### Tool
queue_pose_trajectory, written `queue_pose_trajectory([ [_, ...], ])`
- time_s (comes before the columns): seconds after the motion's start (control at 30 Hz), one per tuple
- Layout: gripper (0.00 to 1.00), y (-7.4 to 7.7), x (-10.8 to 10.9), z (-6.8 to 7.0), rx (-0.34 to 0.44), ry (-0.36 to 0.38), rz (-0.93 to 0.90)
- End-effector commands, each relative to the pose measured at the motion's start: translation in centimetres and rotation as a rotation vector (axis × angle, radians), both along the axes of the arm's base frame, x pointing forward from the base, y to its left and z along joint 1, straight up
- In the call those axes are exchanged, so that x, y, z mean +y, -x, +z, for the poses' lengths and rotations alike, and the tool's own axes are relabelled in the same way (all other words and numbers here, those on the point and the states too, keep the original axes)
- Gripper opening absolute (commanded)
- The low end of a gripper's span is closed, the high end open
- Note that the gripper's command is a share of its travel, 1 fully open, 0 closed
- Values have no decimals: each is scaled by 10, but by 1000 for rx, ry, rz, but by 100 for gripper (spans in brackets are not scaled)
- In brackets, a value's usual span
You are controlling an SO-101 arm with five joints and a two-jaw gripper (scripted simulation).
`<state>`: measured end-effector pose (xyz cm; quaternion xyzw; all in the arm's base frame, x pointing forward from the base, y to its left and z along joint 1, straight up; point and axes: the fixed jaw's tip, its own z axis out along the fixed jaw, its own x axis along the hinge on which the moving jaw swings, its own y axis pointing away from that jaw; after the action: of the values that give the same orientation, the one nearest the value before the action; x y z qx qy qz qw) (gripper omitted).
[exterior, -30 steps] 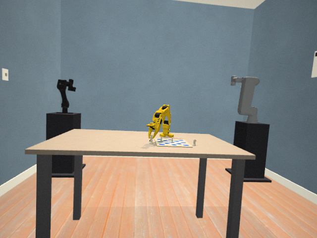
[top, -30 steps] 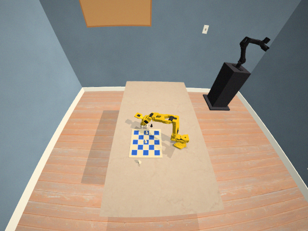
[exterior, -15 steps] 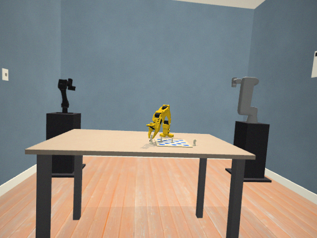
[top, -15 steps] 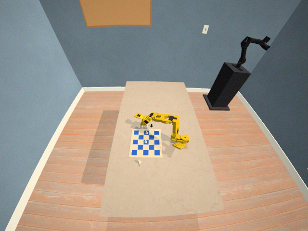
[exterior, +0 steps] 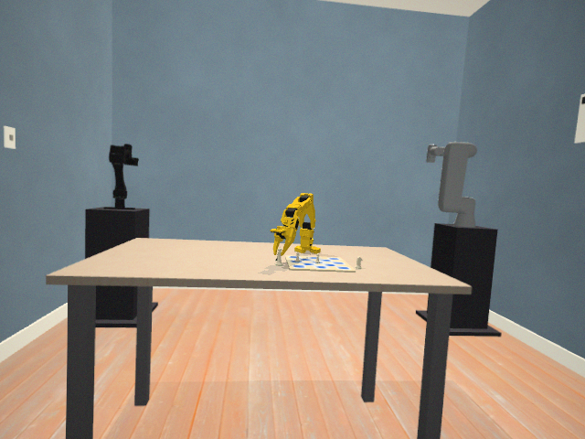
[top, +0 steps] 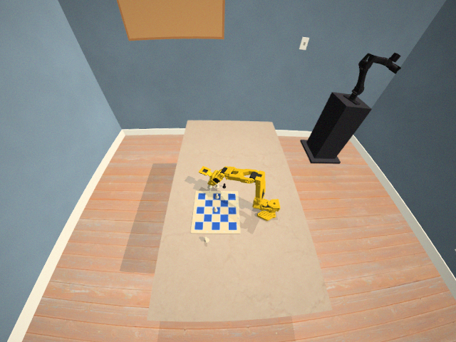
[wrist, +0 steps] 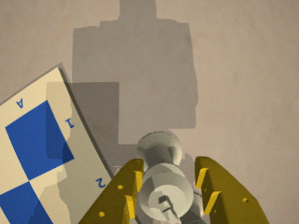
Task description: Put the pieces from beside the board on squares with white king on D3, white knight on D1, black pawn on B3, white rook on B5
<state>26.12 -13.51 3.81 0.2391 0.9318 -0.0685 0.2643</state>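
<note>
And here's the gripper (top: 211,184) (exterior: 280,255) (wrist: 169,161), fingers spread around the upright king (top: 210,187) (exterior: 279,260) (wrist: 164,190), just beside the board (top: 193,221) (exterior: 321,270) (wrist: 89,154), near its 2 label!

Yellow arm (top: 239,174) — reaching beside the checkered board (top: 193,216).

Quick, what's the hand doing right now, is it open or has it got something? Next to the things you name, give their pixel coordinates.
Hand (top: 211,184) (exterior: 280,256) (wrist: 169,161): slightly open, fingers on either side of the white king (top: 210,187) (exterior: 279,260) (wrist: 165,198), with gaps showing; it doesn't look gripped.
</note>
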Motion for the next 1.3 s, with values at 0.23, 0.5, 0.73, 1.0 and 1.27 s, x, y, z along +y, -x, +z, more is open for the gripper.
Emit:
queue_pose_trajectory([
  [0.23, 11, 2, -1, 0, -1, 1, -6],
  [0.5, 5, 2, -1, 0, -1, 1, -6],
  [0.73, 2, 2, -1, 0, -1, 1, -6],
  [1.0, 0, 2, -1, 0, -1, 1, -6],
  [1.27, 0, 2, -1, 0, -1, 1, -6],
])
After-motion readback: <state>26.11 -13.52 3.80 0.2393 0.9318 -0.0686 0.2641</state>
